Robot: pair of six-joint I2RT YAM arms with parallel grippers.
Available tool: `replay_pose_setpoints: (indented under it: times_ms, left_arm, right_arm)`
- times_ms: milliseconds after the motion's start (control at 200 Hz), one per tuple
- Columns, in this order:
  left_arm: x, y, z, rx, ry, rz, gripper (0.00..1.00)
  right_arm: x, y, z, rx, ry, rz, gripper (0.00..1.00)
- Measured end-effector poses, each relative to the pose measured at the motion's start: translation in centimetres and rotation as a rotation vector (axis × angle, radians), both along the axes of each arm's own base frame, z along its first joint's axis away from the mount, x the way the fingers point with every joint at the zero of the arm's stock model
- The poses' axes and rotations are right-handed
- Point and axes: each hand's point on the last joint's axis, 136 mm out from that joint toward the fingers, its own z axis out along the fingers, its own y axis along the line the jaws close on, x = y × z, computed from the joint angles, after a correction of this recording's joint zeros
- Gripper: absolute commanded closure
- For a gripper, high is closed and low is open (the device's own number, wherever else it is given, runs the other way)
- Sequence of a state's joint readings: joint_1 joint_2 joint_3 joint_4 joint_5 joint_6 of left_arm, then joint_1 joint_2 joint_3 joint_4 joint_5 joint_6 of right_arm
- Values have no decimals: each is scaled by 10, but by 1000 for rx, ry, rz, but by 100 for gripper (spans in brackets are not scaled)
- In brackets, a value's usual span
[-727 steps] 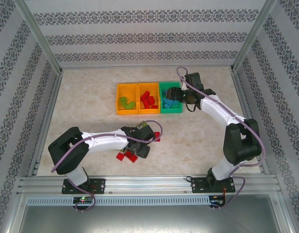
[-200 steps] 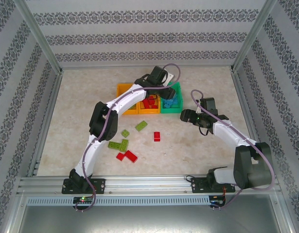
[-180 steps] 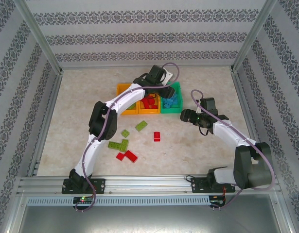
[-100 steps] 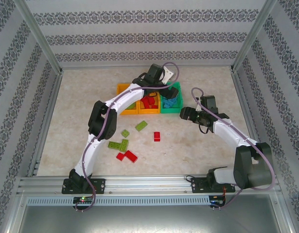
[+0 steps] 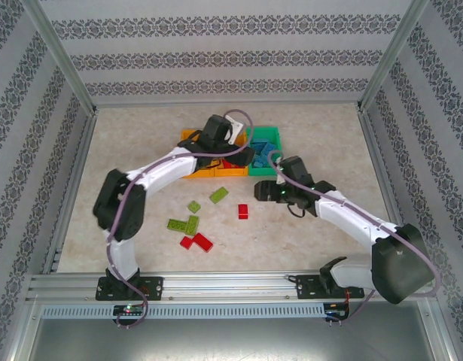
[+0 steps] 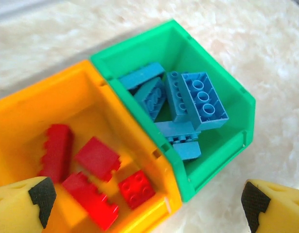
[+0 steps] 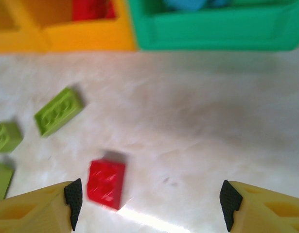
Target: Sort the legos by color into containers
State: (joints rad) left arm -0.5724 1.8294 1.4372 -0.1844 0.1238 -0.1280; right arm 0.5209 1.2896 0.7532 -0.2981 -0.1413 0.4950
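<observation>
Sorting partly done. Blue bricks [image 6: 200, 99] in green bin [image 6: 139, 53], red bricks [image 6: 96, 159] in adjoining orange bin [image 6: 52, 92]. Left gripper [image 6: 149, 201] above both bins, jaws wide, empty. Right gripper [image 7: 151, 199] spread, empty, over loose red brick [image 7: 106, 183]. Lime bricks [image 7: 58, 110] unsorted on table [image 7: 198, 121].

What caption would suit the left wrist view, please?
Open left gripper over red bricks in orange bin, blue bricks in green bin.

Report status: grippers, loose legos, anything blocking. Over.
Left gripper open, empty, above the containers. Right gripper open, over a loose red lego. Three red, four green legos on the table. No obstruction seen.
</observation>
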Motion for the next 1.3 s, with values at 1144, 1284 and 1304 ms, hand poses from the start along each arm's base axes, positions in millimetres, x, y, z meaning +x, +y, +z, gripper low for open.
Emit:
replay_pose_setpoints:
  times_ms: [1144, 1284, 1304]
  left_arm:
    - [-184, 220, -73, 58, 258, 667, 0]
    - [-197, 220, -85, 17, 313, 693, 0]
    - [-199, 219, -88, 11, 324, 696, 0]
  right_arm:
    - [69, 69, 7, -110, -13, -15, 66]
    - [129, 78, 53, -17, -119, -44, 63]
    - [137, 79, 55, -10, -127, -47, 62]
